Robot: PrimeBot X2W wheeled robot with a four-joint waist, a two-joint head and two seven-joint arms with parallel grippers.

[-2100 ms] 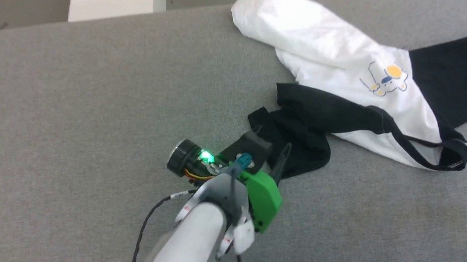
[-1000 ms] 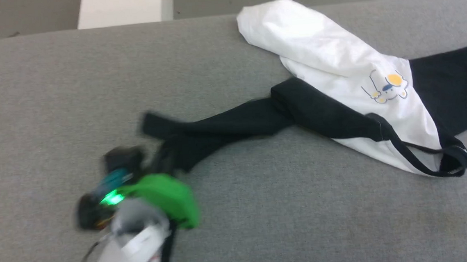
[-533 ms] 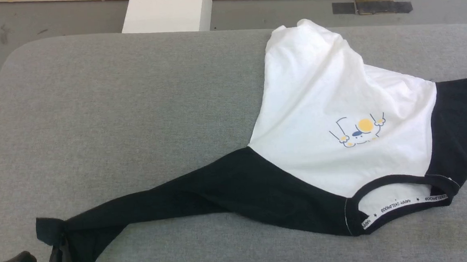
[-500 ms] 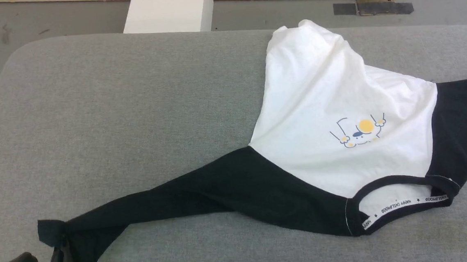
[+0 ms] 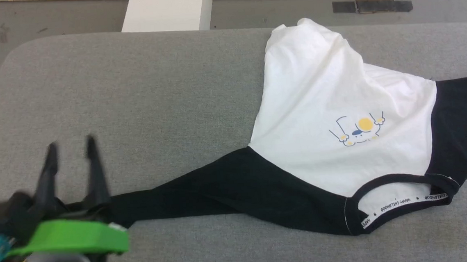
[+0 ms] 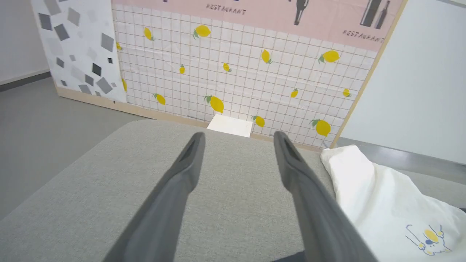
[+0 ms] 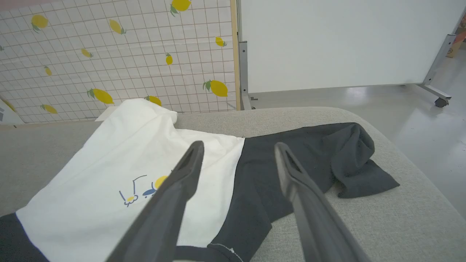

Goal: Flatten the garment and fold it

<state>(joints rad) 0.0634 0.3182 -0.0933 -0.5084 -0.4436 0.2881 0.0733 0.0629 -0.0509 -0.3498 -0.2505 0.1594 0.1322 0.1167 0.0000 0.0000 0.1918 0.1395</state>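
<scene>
Left gripper (image 5: 70,146) hovers over the near left corner of the grey padded surface (image 5: 152,91), its two dark fingers spread wide with nothing between them. It is blurred in the head view. One long black sleeve (image 5: 205,190) of the garment (image 5: 321,100) stretches toward that corner, and its end runs out of sight behind the gripper's fingers and green housing (image 5: 68,241), so I cannot tell whether they touch. Right gripper (image 7: 238,146) stands at the near right edge, jaws likewise wide apart and empty, fingers pointing over the cloth. The garment lies on the right half of the surface. Its white body reaches the far edge, with the cartoon print (image 5: 359,130) facing up and the black neckband (image 5: 397,177) toward the near edge. The other black sleeve (image 7: 327,160) lies crumpled by the right edge
</scene>
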